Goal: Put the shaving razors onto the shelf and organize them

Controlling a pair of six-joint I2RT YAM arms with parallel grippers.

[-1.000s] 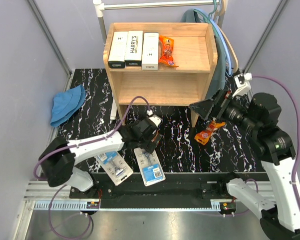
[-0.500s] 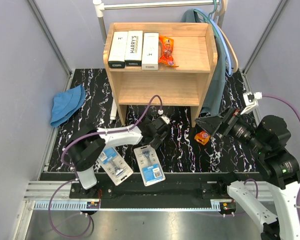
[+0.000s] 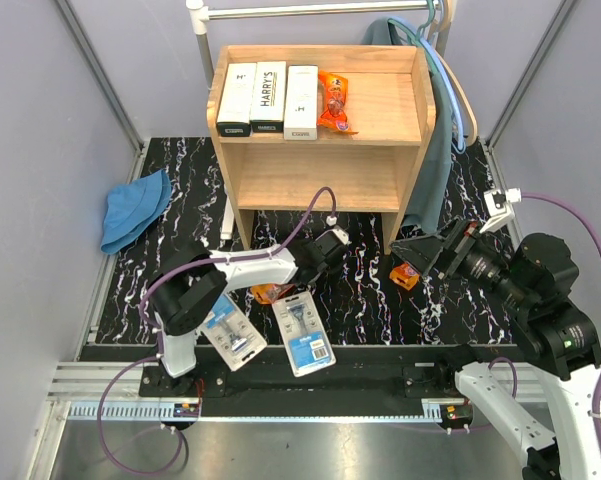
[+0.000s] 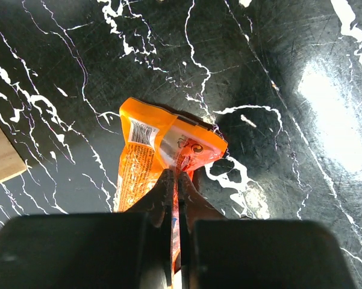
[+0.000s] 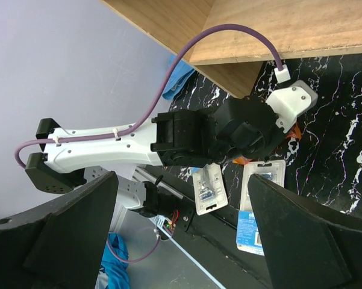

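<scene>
Since one second ago the left arm [image 3: 242, 272] has swung off the blister cards toward the front of the shelf, and its fingers have gone from wide apart to pressed together. The right arm [image 3: 540, 290] has drawn back from the shelf toward the right side.

Findings, by size:

- Worktop [image 3: 180, 165]: black with white veining, and it carries all items listed.
- Shelf [image 3: 385, 105]: light wood, two tiers, standing at the far middle of the worktop.
- Blue cloth hat [image 3: 135, 207]: lies on the left of the worktop, well apart from the shelf.
- White boxes [image 3: 268, 97]: three lie side by side on the left of the top tier, black ends to the front.
- Blister cards [image 3: 303, 335]: two lie flat near the front edge of the worktop, side by side and slightly angled, just beside the left arm.
- Orange pouch [image 4: 150, 150]: lies on the worktop in front of the shelf, partly under the left arm. The left fingers [image 4: 170, 180] are closed tight on its near end.
- Second orange pouch [image 3: 332, 103]: rests on the top tier, touching the rightmost box.
- Third orange pouch [image 3: 407, 273]: lies on the worktop by the shelf's right front leg. The right fingers [image 3: 418, 250] hang above it, spread fully and holding nothing.
</scene>
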